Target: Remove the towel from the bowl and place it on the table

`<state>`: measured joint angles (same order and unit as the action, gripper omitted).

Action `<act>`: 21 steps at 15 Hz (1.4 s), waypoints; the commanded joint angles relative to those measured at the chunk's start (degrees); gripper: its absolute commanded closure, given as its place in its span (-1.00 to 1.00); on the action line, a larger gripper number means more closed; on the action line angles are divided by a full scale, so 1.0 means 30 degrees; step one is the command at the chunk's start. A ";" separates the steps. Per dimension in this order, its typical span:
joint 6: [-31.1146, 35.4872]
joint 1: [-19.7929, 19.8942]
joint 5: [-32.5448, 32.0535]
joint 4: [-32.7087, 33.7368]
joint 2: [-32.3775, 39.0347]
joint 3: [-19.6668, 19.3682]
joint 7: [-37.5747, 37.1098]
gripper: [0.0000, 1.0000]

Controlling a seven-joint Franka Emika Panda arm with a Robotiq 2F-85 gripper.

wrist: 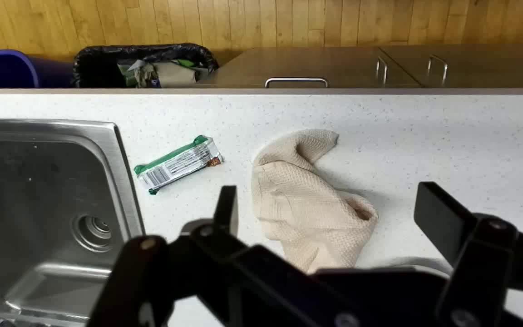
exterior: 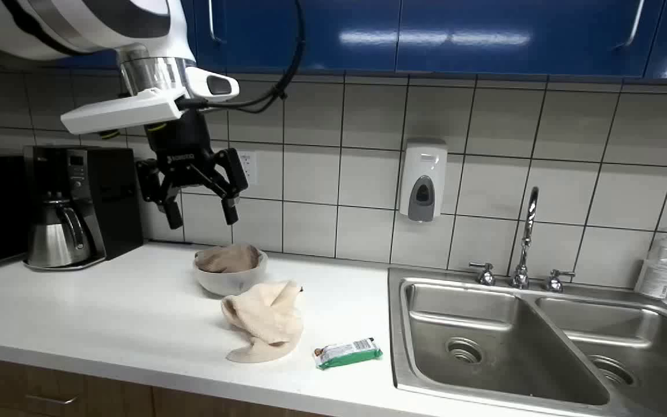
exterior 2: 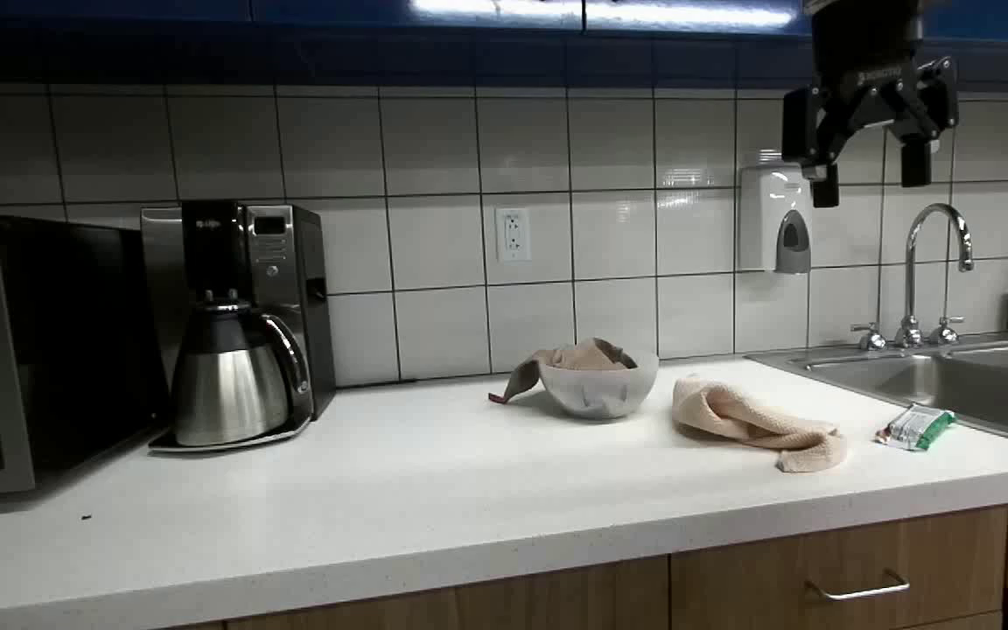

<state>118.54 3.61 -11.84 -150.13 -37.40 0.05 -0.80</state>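
One brown towel lay bunched inside a translucent bowl on the white countertop; in an exterior view, a corner of it hung over the rim on the side nearer the coffee maker, though whether its tip touched the countertop could not be told. A cream towel lay crumpled on the countertop just beside the bowl, the two slightly apart. The gripper hung well above both, pointing downward, with its jaws spread wide and nothing held between them. In the wrist view, the cream towel appeared below and between the jaws, while the bowl was largely hidden behind the gripper body. A wrapped bar with a green edge rested between the cream towel and the double sink. A white dispenser was fixed to the tiled wall near the faucet. A microwave stood next to the coffee maker, on the far side of the bowl from the double sink. Past the front edge of the countertop, the wrist view showed a lined waste bin.
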 commanded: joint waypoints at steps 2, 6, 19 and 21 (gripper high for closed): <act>-0.0057 -0.0028 -0.0002 0.0040 0.0020 -0.0015 -0.0009 -1.00; -0.0057 -0.0028 -0.0002 0.0040 0.0020 -0.0015 -0.0009 -1.00; 0.3268 -0.0444 -0.0129 -0.0078 0.2030 -0.0015 0.0365 -1.00; 0.4856 -0.0449 -0.0211 -0.0102 0.3033 -0.0010 0.0375 -1.00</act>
<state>127.46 2.44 -11.84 -150.57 -32.29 0.05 -0.80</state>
